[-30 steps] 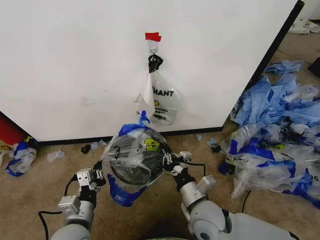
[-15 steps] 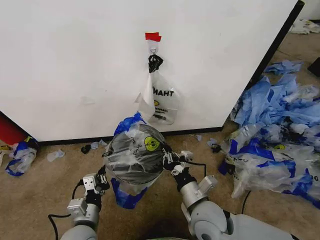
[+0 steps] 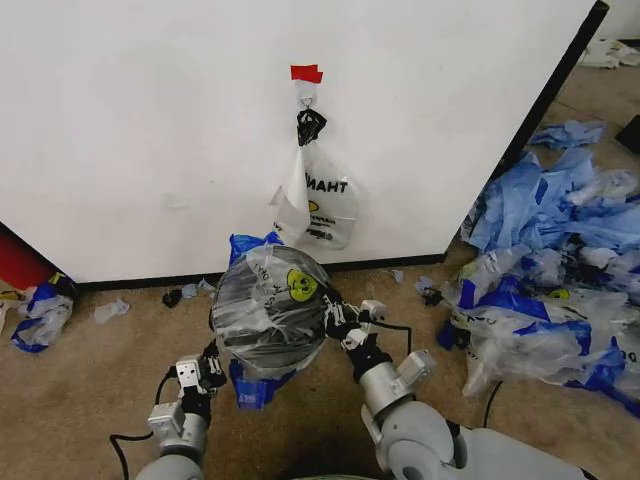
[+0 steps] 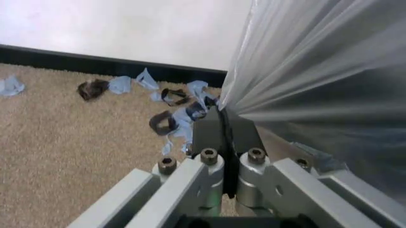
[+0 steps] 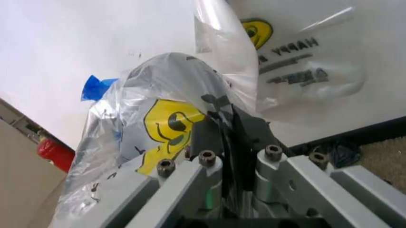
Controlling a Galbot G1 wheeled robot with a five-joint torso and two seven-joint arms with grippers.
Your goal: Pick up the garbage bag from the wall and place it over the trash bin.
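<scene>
Behind everything I see the wall point(image 3: 150, 120), white with a black base strip, a lettered clear bag point(image 3: 322, 205) hanging from its hook. On the carpet point(image 3: 80, 380) near that strip stands the bin point(image 3: 268, 335), the garbage bag point(image 3: 265, 300) stretched over its mouth. My left gripper point(image 4: 223, 126) and right gripper point(image 5: 228, 128) each pinch the bag's film at opposite rims. Blue bags point(image 3: 560, 260) heap at the carpet's right edge.
</scene>
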